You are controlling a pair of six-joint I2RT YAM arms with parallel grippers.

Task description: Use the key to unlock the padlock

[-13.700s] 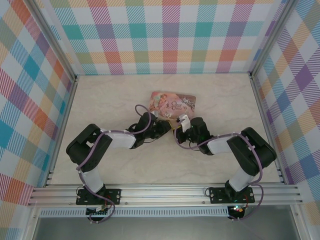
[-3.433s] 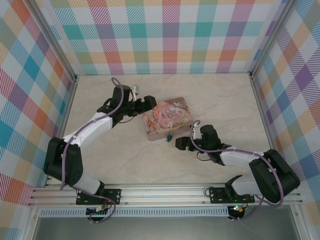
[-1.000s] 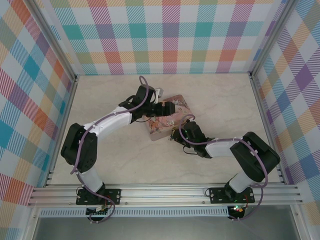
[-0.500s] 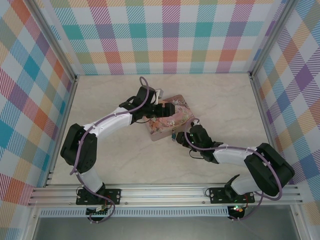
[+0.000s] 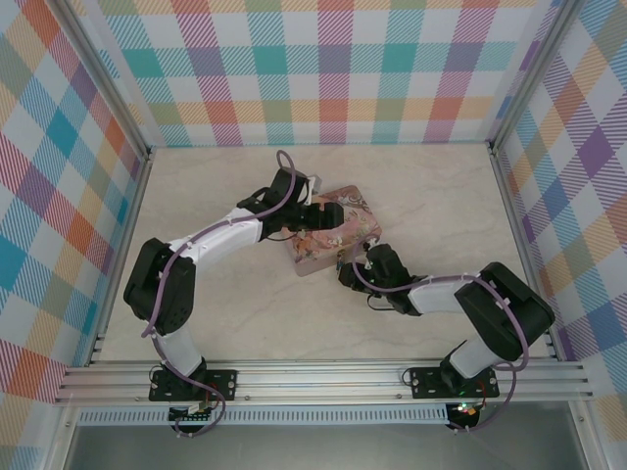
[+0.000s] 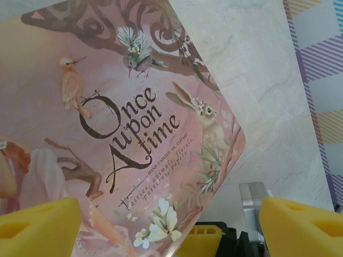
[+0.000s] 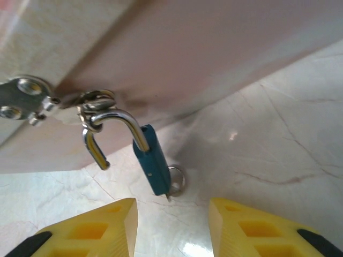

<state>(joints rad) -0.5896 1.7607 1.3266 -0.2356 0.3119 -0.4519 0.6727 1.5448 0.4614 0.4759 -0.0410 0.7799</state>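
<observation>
Padlock (image 7: 151, 163) hangs from the hasp (image 7: 24, 99) of the tin (image 6: 134, 107), shackle sprung, key (image 7: 172, 187) at its base; right gripper (image 7: 171, 214) just beside it, jaws apart, empty; left gripper (image 6: 170, 209) jaws spread wide over the lid

The key (image 7: 176, 182) is tucking in behind the padlock (image 7: 152, 160), only its ring and a sliver peeking out. The tin (image 7: 214, 48) is blurring up close and running off the top edge; from the left wrist it is spilling past the left and bottom edges.

Pastel plaid walls (image 5: 333, 69) on three sides, pale marbled tabletop (image 5: 441, 186), aluminium rail (image 5: 323, 377) along near edge
</observation>
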